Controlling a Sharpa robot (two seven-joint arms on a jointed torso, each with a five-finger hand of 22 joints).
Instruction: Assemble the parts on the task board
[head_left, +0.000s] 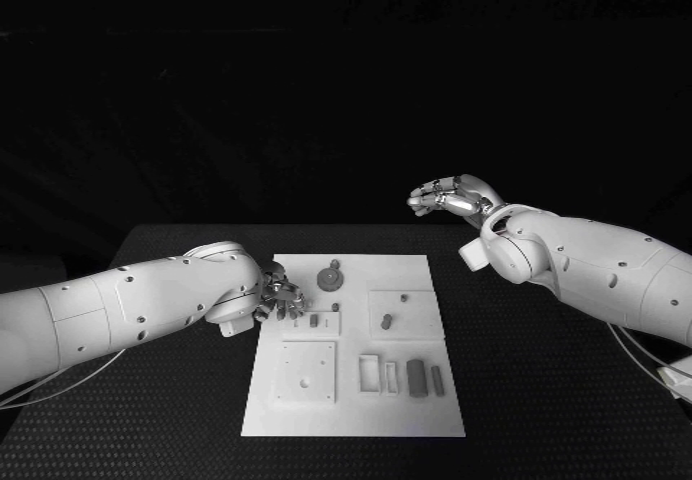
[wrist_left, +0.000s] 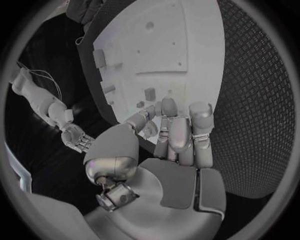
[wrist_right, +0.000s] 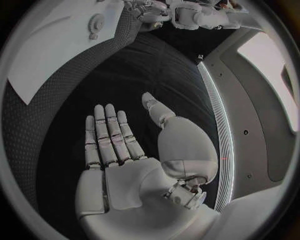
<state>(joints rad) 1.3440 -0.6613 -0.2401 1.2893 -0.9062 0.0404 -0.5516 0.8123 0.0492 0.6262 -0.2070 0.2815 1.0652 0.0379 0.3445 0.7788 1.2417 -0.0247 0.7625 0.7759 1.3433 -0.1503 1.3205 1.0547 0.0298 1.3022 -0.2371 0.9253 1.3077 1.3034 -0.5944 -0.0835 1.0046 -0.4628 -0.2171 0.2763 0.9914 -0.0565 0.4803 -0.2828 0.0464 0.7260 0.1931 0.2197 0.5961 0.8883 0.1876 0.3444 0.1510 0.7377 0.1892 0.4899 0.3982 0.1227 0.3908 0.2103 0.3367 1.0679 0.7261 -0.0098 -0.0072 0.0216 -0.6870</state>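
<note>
Nearest us, our left hand (head_left: 278, 298) curls over the task board's (head_left: 411, 270) left edge among small parts (head_left: 387, 321) — grasp unclear, no legible writing; our right hand (wrist_right: 119, 145) hovers flat, fingers apart, empty.

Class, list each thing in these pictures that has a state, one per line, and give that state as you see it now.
Left robot hand: low over the board's left edge, fingers curled; whether it holds a piece cannot be told.
Right robot hand: raised off the board, fingers straight and apart, holding nothing.
White board: lying flat on the table.
Gear-shaped piece: lying on the board's far part.
Dark bar: lying in the board's near right part.
</note>
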